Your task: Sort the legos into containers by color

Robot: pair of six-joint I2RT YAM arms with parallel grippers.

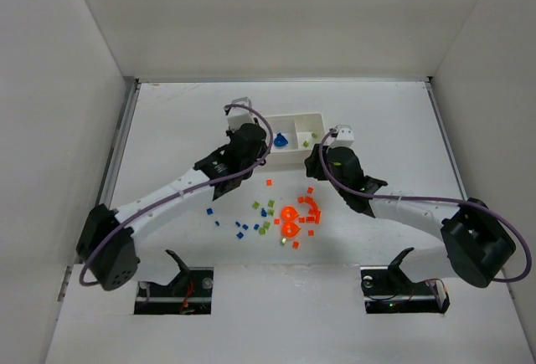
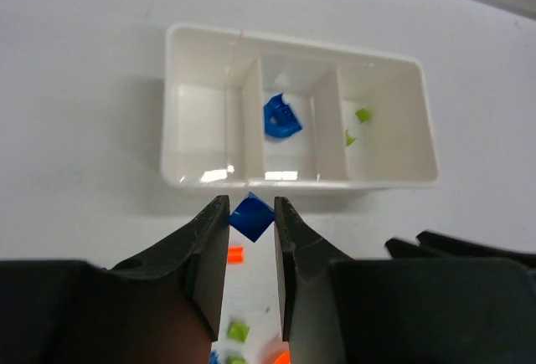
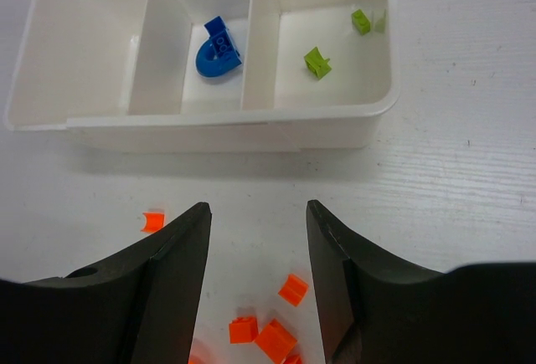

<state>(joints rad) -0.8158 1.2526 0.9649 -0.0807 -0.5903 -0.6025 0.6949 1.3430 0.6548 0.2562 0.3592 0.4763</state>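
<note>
The white three-compartment tray [image 1: 295, 157] stands at the back middle; it also shows in the left wrist view [image 2: 197, 182] and the right wrist view [image 3: 209, 132]. Its middle compartment holds a rounded blue piece [image 2: 280, 117] [image 3: 218, 50]; its right one holds two green bricks [image 3: 316, 60]. My left gripper [image 2: 251, 213] is shut on a small blue brick [image 2: 250, 216], held just in front of the tray's near wall. My right gripper [image 3: 258, 222] is open and empty above orange bricks [image 3: 272, 335], in front of the tray. Orange, blue and green bricks [image 1: 289, 213] lie scattered on the table.
Two larger rounded orange pieces [image 1: 289, 222] lie amid the scatter. A lone orange brick [image 3: 152, 221] sits near the tray's front wall. Both arms [image 1: 180, 188] reach in towards the tray from either side. White walls enclose the table.
</note>
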